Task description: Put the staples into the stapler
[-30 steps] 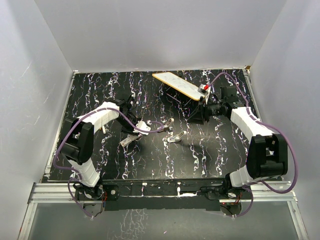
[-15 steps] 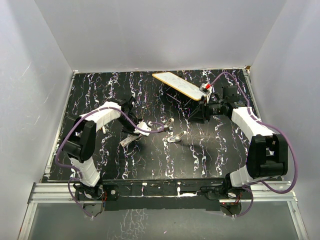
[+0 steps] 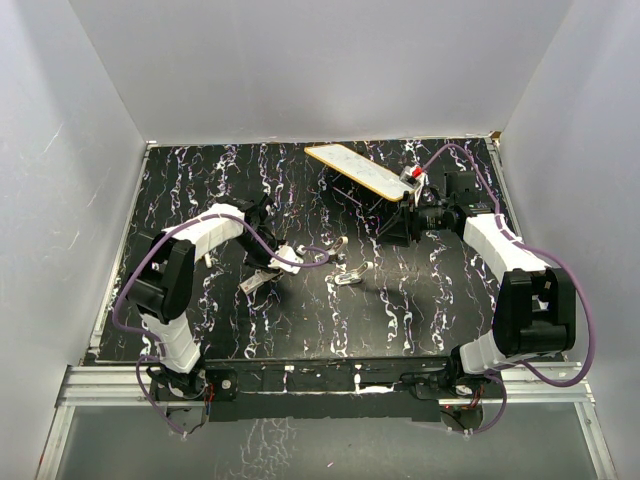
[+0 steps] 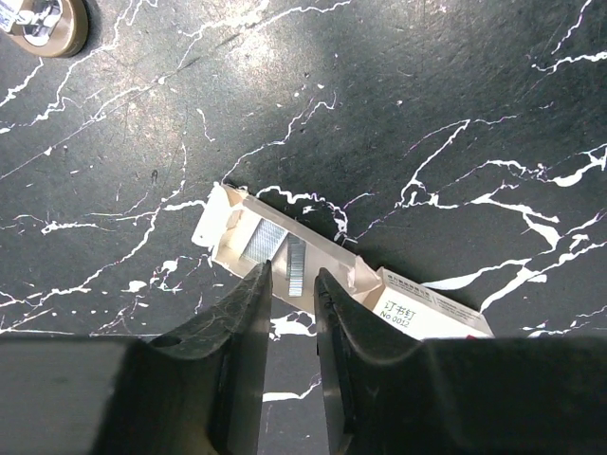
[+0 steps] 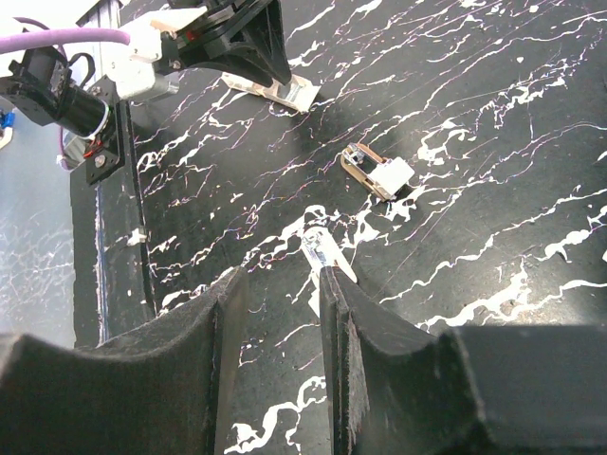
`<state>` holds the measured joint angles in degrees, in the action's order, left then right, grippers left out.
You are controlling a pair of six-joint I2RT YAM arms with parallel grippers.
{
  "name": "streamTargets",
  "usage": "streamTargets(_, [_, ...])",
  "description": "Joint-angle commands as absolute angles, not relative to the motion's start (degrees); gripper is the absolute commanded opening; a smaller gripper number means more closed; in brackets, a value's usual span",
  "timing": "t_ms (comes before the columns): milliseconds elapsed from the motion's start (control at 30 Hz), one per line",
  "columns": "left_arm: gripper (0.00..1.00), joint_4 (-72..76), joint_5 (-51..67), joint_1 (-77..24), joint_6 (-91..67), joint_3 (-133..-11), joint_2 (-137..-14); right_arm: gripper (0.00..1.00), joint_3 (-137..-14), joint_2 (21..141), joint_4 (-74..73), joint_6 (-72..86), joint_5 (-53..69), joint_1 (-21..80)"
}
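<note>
An open cardboard staple box (image 4: 285, 248) lies on the black marbled table, with two strips of staples (image 4: 296, 265) in its tray. My left gripper (image 4: 292, 273) hovers over the box's near edge. Its jaws stand a narrow gap apart on either side of one strip, and table shows between them. In the top view the left gripper (image 3: 266, 266) is over the box (image 3: 260, 282). The whitish-silver stapler (image 5: 322, 250) (image 3: 352, 273) lies mid-table, just past my right gripper's (image 5: 280, 277) right fingertip. The right gripper (image 3: 393, 231) is open and holds nothing.
A small white and bronze clip-like piece (image 5: 377, 172) (image 3: 338, 247) lies beyond the stapler. A long yellow-edged board (image 3: 352, 168) rests at the back, with a red and white part (image 3: 410, 177) by its end. A brass round thing (image 4: 43, 24) sits at the frame corner. White walls enclose the table.
The left gripper's jaws have narrowed a little over the staple box, and the left arm has shifted slightly. The right arm has hardly moved.
</note>
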<state>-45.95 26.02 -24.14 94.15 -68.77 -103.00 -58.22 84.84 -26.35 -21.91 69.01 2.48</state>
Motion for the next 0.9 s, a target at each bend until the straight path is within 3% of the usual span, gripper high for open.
streamTargets(0, [0.23,-48.75,26.96,-24.52,96.22,-70.28,-103.38,0.38,-57.48,85.05,-23.85,-21.55,70.80,1.95])
streamTargets(867, [0.15,-47.22,26.10,-24.52,96.24,-70.29,-104.77,0.38,-57.22,85.84,-23.82,-21.53,71.87,1.41])
